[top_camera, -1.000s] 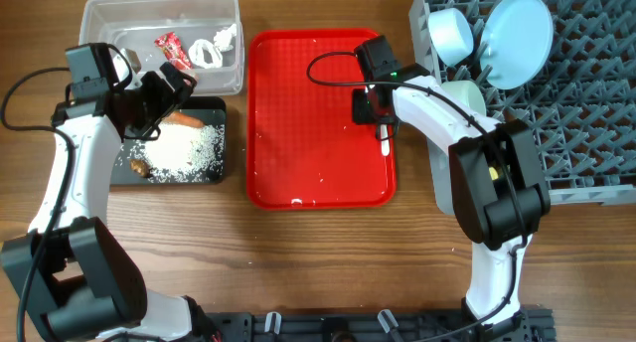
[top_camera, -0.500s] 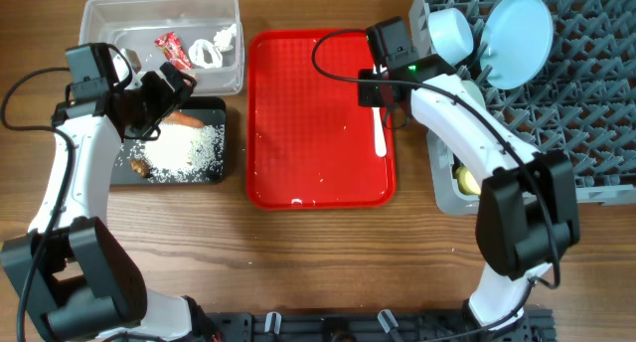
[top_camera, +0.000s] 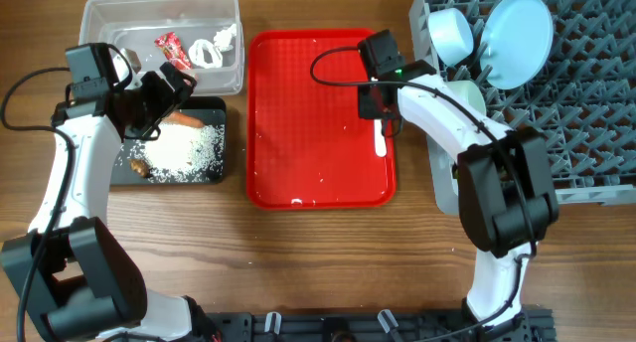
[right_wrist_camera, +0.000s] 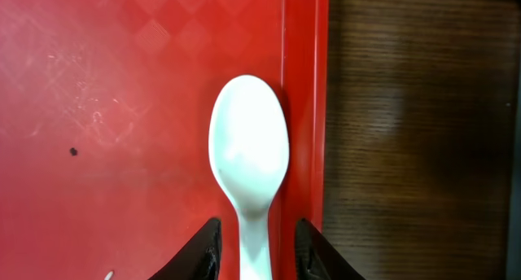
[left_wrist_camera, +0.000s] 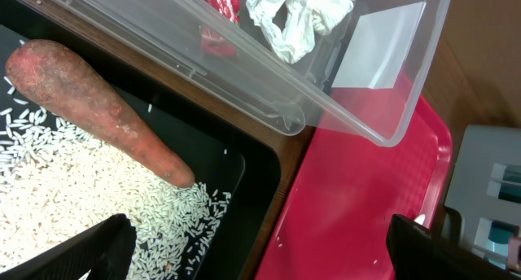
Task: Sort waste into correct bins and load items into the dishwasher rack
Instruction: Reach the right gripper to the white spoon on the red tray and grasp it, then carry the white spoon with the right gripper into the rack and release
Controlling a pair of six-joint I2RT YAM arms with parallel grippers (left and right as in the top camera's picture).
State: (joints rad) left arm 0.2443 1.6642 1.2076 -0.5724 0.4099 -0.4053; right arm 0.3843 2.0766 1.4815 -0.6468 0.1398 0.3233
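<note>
Hovering with left gripper (left_wrist_camera: 259, 235) spread wide; pointing right gripper (right_wrist_camera: 256, 251) straight down, arm reaching forward, jaws narrowly apart, seemingly not yet clamped.

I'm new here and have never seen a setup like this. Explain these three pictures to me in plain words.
Two robot arms stand at a wooden table, each ending in a two-finger gripper. One picture looks down from above; the other two come from a camera on each wrist. The left gripper hangs open over a black tub holding a carrot and rice. Beside it is a clear tub with a red wrapper. The right gripper is low over the red tray, fingers either side of a white spoon, not gripping it. The grey rack holds a plate. Nothing is held.
</note>
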